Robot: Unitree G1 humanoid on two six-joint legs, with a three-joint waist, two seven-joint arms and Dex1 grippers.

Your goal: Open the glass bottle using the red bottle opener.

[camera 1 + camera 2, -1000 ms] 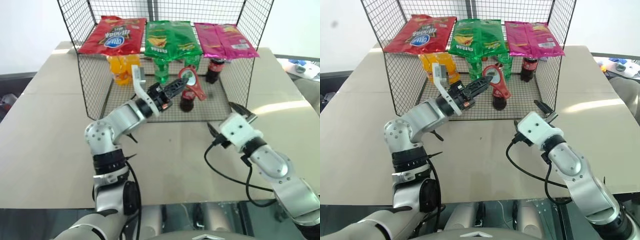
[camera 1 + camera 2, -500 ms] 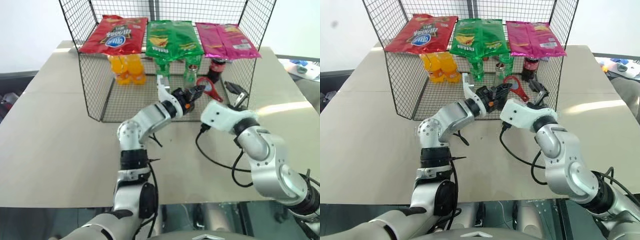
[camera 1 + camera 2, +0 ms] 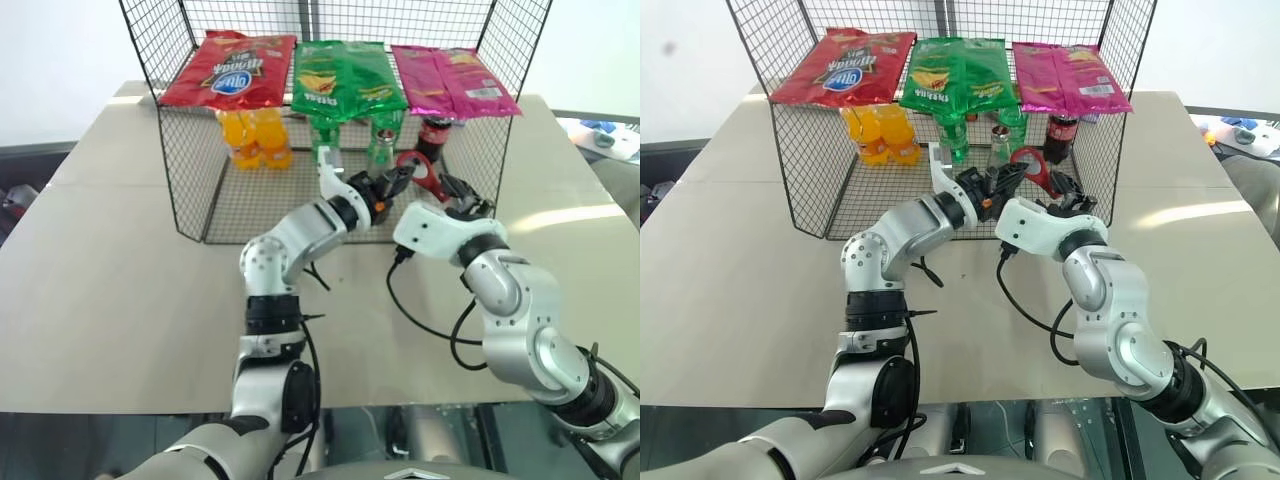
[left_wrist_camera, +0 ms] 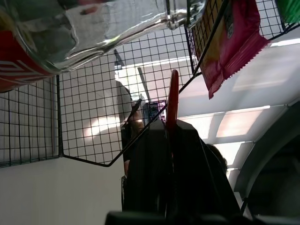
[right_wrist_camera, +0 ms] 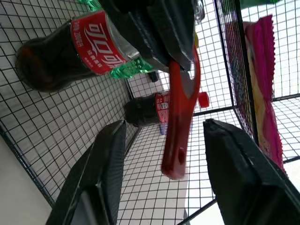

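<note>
Currently: flat red bottle opener [image 5: 180,117], stiff, light, thin; clamped in left tool [image 3: 397,180], free end between spread fingers of right tool [image 3: 457,193]. Small clear glass cola bottle [image 5: 61,51]: heavy, slick, breakable; inside wire basket [image 3: 180,200], 12 o'clock on worktop; probably best gripped at label.

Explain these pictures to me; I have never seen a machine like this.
This is a humanoid robot with two arms, each ending in a black two-fingered pincer. The two wide pictures come from cameras in its head, looking down over a beige table. The two close-ups come from cameras on its wrists. On the table stands a black wire cage with snack bags on top. Inside is a small clear glass cola bottle with a red label. The left pincer is shut on a flat red bottle opener. The right pincer is open, its fingers either side of the opener's handle without touching it.
</note>
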